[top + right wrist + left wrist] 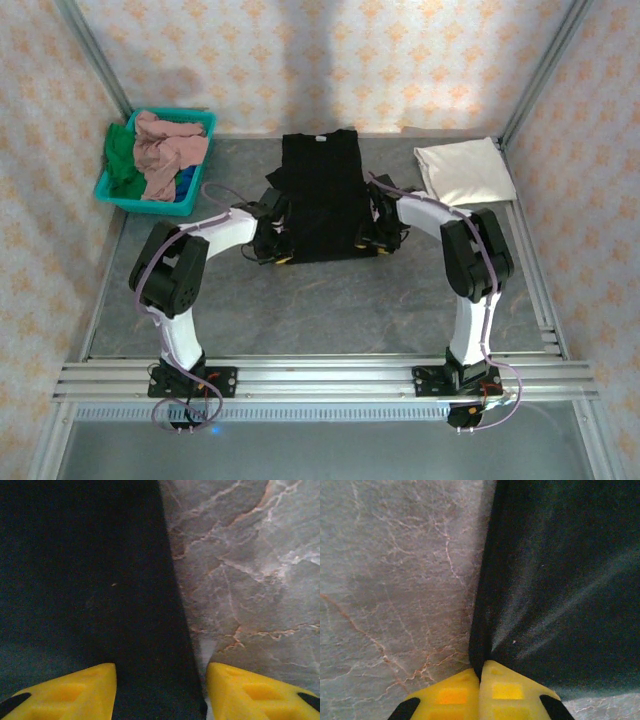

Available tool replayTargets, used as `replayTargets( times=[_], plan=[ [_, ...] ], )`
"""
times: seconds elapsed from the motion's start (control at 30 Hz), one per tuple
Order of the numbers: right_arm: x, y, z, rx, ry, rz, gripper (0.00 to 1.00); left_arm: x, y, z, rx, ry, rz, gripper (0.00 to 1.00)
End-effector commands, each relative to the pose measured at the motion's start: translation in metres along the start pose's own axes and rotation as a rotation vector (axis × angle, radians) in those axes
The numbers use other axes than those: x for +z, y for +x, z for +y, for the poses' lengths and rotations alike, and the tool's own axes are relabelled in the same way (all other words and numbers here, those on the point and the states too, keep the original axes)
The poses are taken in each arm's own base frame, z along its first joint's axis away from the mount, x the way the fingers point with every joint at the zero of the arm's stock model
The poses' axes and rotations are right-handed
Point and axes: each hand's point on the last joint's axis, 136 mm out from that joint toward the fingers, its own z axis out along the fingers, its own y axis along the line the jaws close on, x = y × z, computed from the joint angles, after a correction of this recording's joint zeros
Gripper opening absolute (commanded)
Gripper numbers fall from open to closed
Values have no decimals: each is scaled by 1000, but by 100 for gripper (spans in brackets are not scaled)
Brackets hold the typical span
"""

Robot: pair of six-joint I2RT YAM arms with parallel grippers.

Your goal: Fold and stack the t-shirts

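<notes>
Nearest me, bare desk [320, 310] ahead of my two bases.

Left fingers [495, 692] were pressed shut on the black t-shirt [560, 580] at its near left corner. Creases fanned out from the pinch, so the cloth was truly held.

Right fingers [75, 690] stood apart, straddling the shirt's right edge at the near right corner. Cloth lay between them, nothing gripped.

The shirt lay flat mid-desk, its long axis running straight away from me, hem at my fingers and collar at the far end. Both arms were equally near, one at each hem corner.

My reading: the coming move carries the hem away toward the collar. It hangs on the right fingers closing first, or the left alone would drag the shirt askew.

Farther off, a cream t-shirt [463, 170] lay folded at the far right, well apart from the black one.

At the far left, a teal basket [150, 205] held a pink t-shirt [165, 150], a green t-shirt [120, 155] and a blue t-shirt [185, 180], heaped and unfolded.
</notes>
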Motion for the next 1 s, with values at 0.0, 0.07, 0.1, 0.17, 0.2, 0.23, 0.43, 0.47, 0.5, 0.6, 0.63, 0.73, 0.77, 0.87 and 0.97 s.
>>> replayTargets(
  times=[0.0,0.07,0.1,0.17,0.2,0.23,0.43,0.47,0.5,0.6,0.63,0.73,0.77,0.87,0.97],
  plan=[
    [-3,19,-7,15,-2,32,47,2,8,9,-12,-1,13,0],
    [-3,28,-7,18,-18,48,45,2,14,13,-15,-7,21,0],
    [-4,31,-5,17,-33,48,44,1,16,14,-16,-3,18,0],
    [-7,37,-2,17,-59,45,45,-3,19,15,-19,4,9,2],
    [-8,40,-2,16,-63,45,46,-5,19,15,-19,4,2,13],
    [-10,41,-2,15,-58,43,47,-7,19,14,-20,5,-3,25],
    [-8,31,-3,20,-45,-6,47,-6,14,4,-8,25,-26,54],
    [-7,30,1,24,-63,-2,47,-4,13,0,-7,32,-29,54],
    [-6,30,4,28,-80,0,46,-4,11,-4,-3,44,-36,54],
    [-2,29,9,27,-87,-5,42,-1,6,-14,13,60,-51,55],
    [-1,29,8,28,-82,-5,39,1,5,-16,15,64,-50,54],
    [-1,25,12,39,-81,-10,27,4,3,-20,33,72,-39,40],
    [-2,24,14,38,-86,-16,24,2,2,-20,40,69,-46,35],
    [-10,22,15,34,-80,-38,13,-2,2,-22,55,75,-48,17],
    [-20,22,10,39,-52,-61,2,-10,3,-19,57,69,-57,1]
  ],
)
